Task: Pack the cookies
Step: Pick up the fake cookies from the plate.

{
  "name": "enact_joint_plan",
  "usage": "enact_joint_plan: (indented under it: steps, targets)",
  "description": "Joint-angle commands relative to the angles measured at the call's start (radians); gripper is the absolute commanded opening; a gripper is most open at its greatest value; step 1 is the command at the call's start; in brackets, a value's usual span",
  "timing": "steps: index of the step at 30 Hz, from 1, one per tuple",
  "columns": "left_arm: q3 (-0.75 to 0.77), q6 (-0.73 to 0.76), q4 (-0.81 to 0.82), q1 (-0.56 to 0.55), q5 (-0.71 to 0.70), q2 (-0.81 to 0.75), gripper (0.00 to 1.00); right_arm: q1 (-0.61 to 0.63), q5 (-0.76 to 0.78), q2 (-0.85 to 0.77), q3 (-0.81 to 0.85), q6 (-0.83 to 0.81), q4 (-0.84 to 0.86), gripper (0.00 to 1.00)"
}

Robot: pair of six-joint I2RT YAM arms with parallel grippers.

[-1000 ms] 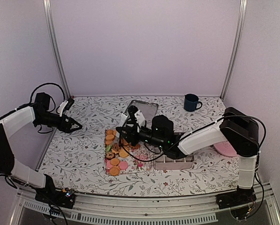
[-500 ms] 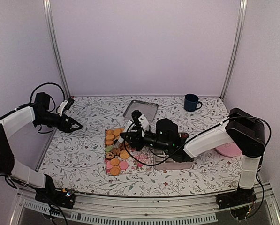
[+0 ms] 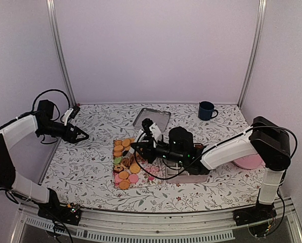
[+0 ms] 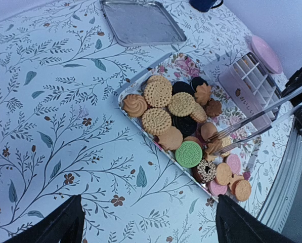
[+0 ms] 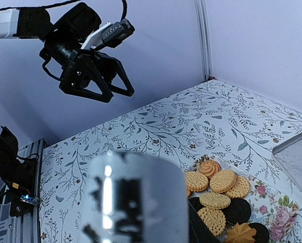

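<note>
While the right gripper [image 3: 143, 144] reaches low over the cookies [image 3: 124, 163] heaped on their floral tray [image 3: 149, 177], the divided box [image 3: 188, 176] waits just beside. A careless sweep could push cookies over the rim. The left gripper [image 3: 82, 135] hangs well apart, fingers spread.

From the left wrist, the metal tongs [image 4: 262, 119] that the right gripper is clamped on straddle a brown cookie in the crowd. Slick prongs may drop it, or a hard squeeze may crack it.

From the right wrist, a shiny blur hides the tips, so poor aim could go unnoticed.

green cookie [image 4: 188, 154]: 1 | mug [image 3: 207, 110]: 1 | metal tray [image 4: 142, 22]: 1 | pink plate [image 4: 266, 53]: 1 | tongs [image 4: 262, 110]: 1
</note>
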Motion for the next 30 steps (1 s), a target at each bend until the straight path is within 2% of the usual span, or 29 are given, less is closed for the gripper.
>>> enact_joint_plan:
  steps: [1,22,30]
  targets:
    - [0.01,0.0,0.0,-0.001,0.009,-0.021,0.9,0.012,-0.003,-0.028,0.053,-0.012,-0.015,0.0]
    - [-0.001,0.012,0.001,-0.001,-0.003,-0.039,0.9,0.011,-0.018,-0.079,0.04,0.032,-0.006,0.0]
    - [0.026,0.009,0.001,0.0,-0.032,-0.032,0.9,-0.037,0.017,-0.232,0.026,-0.025,-0.083,0.0]
